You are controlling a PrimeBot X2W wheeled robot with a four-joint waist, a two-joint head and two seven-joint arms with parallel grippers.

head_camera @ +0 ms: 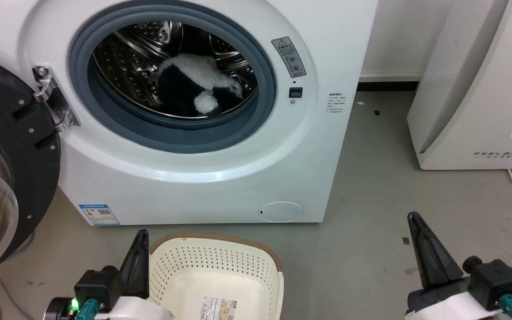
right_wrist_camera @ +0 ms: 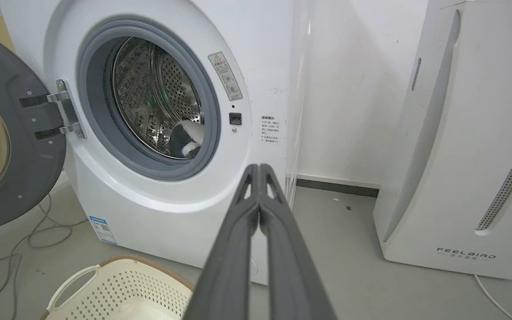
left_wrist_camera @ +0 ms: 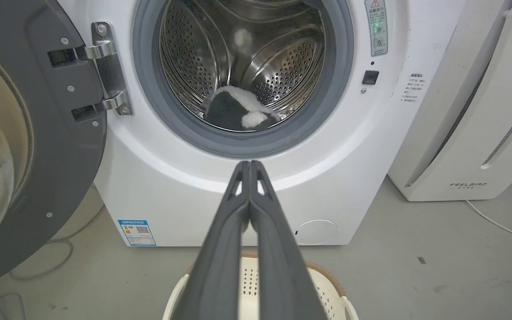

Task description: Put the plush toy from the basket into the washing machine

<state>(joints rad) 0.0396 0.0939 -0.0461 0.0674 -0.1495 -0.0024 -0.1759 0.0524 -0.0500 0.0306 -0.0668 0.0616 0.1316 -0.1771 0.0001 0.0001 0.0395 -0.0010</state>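
Where the floor (head_camera: pixel 371 231) lies nearest the robot: left gripper (left_wrist_camera: pixel 250 165), jaws closed on nothing, held above the left side of the basket (head_camera: pixel 220 262); right gripper (right_wrist_camera: pixel 259 168), jaws likewise closed and bare, well apart to the right.

Basket: cream perforated plastic with a brown rim, standing on the floor just before the washing machine (head_camera: pixel 202 186). Contents: a printed paper label (head_camera: pixel 220 308) on its bottom, text too small to read.

Washing machine: white front-loader with a grey gasket. Its dark round door (head_camera: pixel 2 146) is swung open to the left on a steel hinge (head_camera: pixel 51 98). A blue label (head_camera: pixel 99 214) sits at the lower left of the front and a warning sticker (head_camera: pixel 288 57) right of the porthole; neither is legible.

Steel drum (head_camera: pixel 136 49): contains the plush toy (head_camera: pixel 196 82), fluffy, black and white, lying slumped on the drum's bottom with a round white tuft toward the opening.

Far right: white appliance (head_camera: pixel 465 89), marked FEELBIRD near its base.
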